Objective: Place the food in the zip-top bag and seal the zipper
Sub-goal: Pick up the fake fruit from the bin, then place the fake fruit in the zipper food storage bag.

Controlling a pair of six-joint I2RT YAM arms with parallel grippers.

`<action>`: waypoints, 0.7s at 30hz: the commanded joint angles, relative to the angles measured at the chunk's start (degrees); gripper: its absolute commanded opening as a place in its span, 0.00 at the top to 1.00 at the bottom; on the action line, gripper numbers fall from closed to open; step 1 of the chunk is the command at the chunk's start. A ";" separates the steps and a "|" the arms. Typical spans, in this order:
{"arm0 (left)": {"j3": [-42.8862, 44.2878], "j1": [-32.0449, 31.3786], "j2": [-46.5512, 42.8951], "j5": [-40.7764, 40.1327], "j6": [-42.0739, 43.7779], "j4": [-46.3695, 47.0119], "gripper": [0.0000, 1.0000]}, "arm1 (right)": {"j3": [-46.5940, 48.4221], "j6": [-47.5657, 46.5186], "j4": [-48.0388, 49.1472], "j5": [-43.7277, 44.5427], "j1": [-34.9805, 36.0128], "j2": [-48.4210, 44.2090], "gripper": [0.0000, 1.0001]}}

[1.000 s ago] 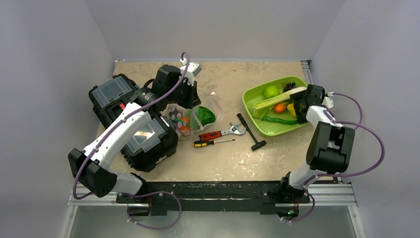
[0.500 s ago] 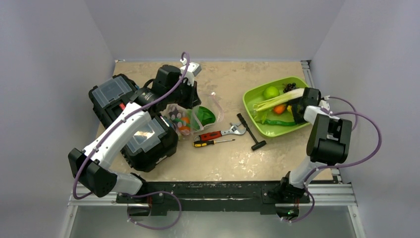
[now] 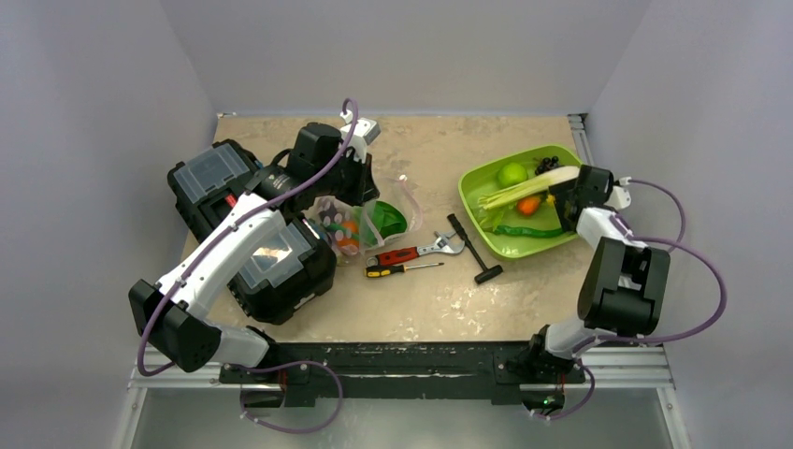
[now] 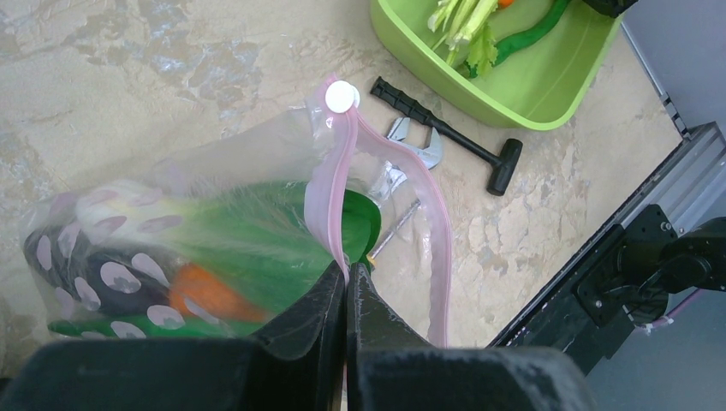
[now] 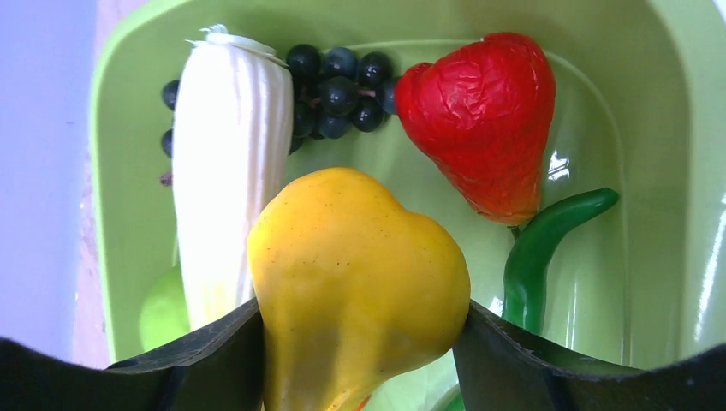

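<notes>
The clear zip-top bag (image 3: 369,220) lies next to the black toolboxes, with orange, green and white food inside (image 4: 171,231). My left gripper (image 4: 346,278) is shut on its pinkish zipper strip (image 4: 330,180), below the white slider (image 4: 342,97), and the mouth is open. My right gripper (image 5: 360,342) is shut on the yellow piece (image 5: 360,282) over the lime-green tray (image 5: 651,171). The tray holds dark grapes (image 5: 338,86), white-based celery, a red fruit (image 5: 484,120), a green pepper (image 5: 539,248) and a green apple (image 3: 511,173).
Two black toolboxes (image 3: 243,224) stand at the left under my left arm. A red-handled wrench (image 3: 411,253), a screwdriver (image 3: 402,269) and a black hammer (image 3: 474,248) lie between the bag and the tray (image 3: 468,187).
My right gripper dipped toward the tray's middle, then drew back a little to the right, with the yellow piece between its fingers. My left arm and the bag have not moved.
</notes>
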 commanded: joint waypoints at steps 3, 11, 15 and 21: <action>1.75 0.10 -1.18 1.12 0.22 1.50 1.00 | -2.09 -5.38 2.22 -2.32 0.01 -8.80 0.95; 1.97 0.15 -0.22 1.85 0.29 1.53 1.00 | -2.19 -14.60 5.70 -11.83 4.52 -18.69 0.99; 2.14 0.04 0.50 2.11 0.32 1.32 1.00 | 0.95 -22.76 8.16 -19.02 14.27 -19.35 0.98; 1.82 0.06 0.27 1.47 0.49 1.34 1.00 | 6.96 -32.66 6.61 -29.33 29.05 -18.04 0.98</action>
